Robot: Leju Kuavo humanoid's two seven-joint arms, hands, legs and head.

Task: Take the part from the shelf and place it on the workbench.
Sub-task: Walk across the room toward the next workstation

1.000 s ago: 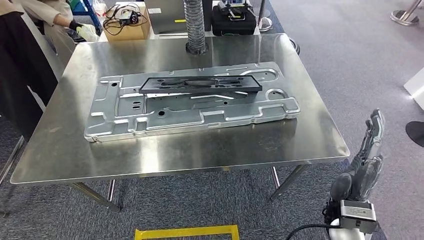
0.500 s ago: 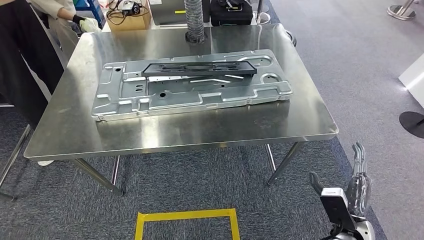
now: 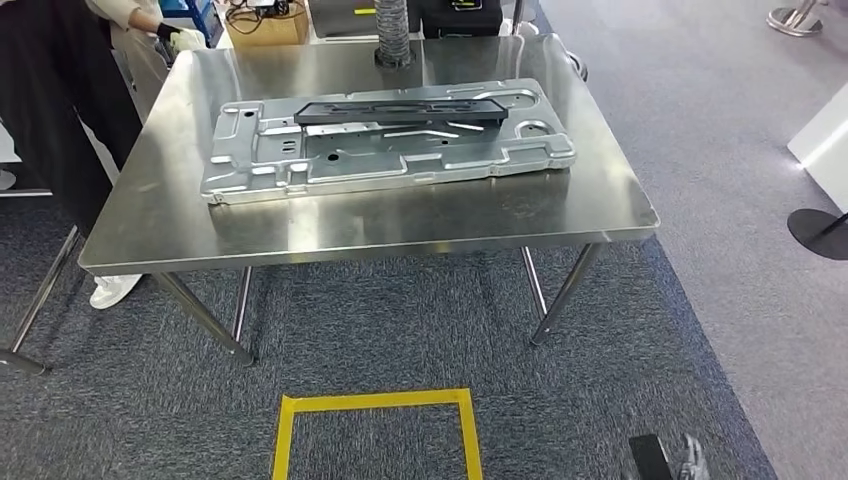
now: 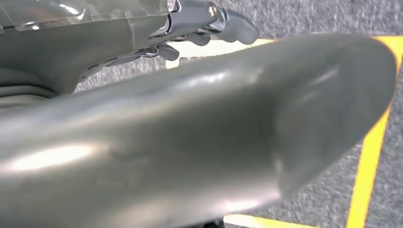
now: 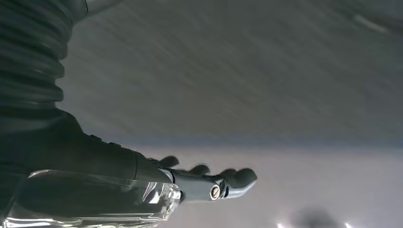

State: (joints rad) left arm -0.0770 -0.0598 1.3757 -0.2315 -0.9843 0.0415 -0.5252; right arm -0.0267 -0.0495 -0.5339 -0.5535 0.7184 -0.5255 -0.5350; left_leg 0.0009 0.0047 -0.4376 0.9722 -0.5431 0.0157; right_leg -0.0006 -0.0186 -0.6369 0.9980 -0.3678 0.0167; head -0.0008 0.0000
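No brand, label or writing can be read anywhere in these pictures.

The right hand (image 3: 683, 458) shows at the near right edge of the head view, low beside the robot and well apart from the workbench (image 3: 400, 225). In the right wrist view its dark fingers (image 5: 223, 183) lie stretched out and a little apart, with nothing between them, over blurred grey floor. The left hand (image 4: 142, 133) is close to its own camera: the thick grey thumb crosses most of the left wrist view, and the darker fingers (image 4: 209, 23) reach out beyond it, apart from the thumb, holding nothing. Grey carpet and strips of yellow tape lie behind it.

The part (image 3: 402, 109), a long black frame, lies flat on a large stamped metal panel (image 3: 380, 150) on the far half of the steel workbench, its long side running left to right. A ribbed grey hose (image 3: 392, 30) rises at the far edge of the workbench. A person (image 3: 70, 90) in dark trousers and another in beige clothing and a light glove stand at the left. On the near floor a yellow tape square (image 3: 375, 430) marks the carpet.
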